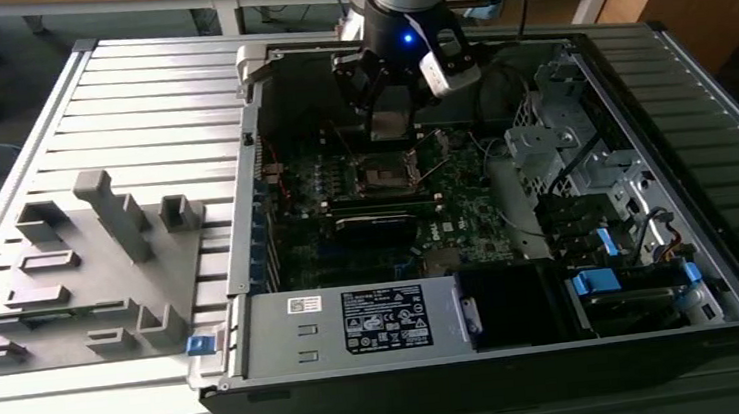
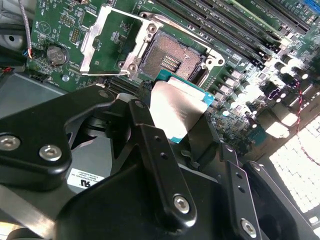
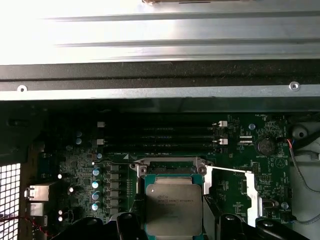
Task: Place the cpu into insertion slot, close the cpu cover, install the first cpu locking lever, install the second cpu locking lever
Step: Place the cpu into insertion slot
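Step one of four under way, by my reading: gripper [image 2: 176, 120] clamped on the cpu [image 1: 389, 125], which I hold near the empty insertion slot [image 1: 382, 176], at its twelve o'clock in the exterior view; cpu cover [image 2: 142, 42] stands open, so seating, closing and locking remain.

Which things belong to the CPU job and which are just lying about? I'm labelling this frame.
Job: cpu, held in the tool; empty insertion slot; open cpu cover.
Lying about: memory slots; coin battery; grey fixture block; power supply.

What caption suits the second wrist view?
Gripper holds the cpu near the bare insertion slot, cpu cover open beside it.
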Action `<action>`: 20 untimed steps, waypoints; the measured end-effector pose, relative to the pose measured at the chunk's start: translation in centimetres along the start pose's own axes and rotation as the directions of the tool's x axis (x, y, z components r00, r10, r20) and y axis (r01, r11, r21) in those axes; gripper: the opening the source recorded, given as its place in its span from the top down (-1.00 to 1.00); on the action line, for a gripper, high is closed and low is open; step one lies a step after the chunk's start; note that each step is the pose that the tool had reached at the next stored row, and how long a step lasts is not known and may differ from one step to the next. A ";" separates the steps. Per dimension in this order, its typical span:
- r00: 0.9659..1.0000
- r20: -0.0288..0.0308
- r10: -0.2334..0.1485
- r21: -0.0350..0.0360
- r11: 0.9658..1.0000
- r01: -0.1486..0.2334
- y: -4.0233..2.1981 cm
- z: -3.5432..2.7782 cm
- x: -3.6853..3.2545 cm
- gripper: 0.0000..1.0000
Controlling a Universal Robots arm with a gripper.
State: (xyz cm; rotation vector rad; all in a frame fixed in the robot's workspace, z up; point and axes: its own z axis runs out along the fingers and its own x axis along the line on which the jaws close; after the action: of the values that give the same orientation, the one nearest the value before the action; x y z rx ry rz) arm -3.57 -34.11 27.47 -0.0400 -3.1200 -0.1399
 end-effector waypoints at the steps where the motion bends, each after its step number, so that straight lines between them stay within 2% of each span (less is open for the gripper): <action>1: 1.000 0.000 0.000 0.000 1.000 0.000 0.00 0.00 0.00 -0.08; 4: 1.000 0.000 0.000 0.000 1.000 0.000 -0.01 0.17 -0.01 -0.08; 13: 1.000 0.000 0.000 0.000 1.000 0.000 -0.12 1.35 -0.03 -0.08; 20: 1.000 0.000 0.000 0.000 1.000 0.000 -0.13 1.47 -0.03 -0.08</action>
State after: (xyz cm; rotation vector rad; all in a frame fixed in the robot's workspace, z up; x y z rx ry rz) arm -3.57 -34.11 25.99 -0.0400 -3.1200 -0.1400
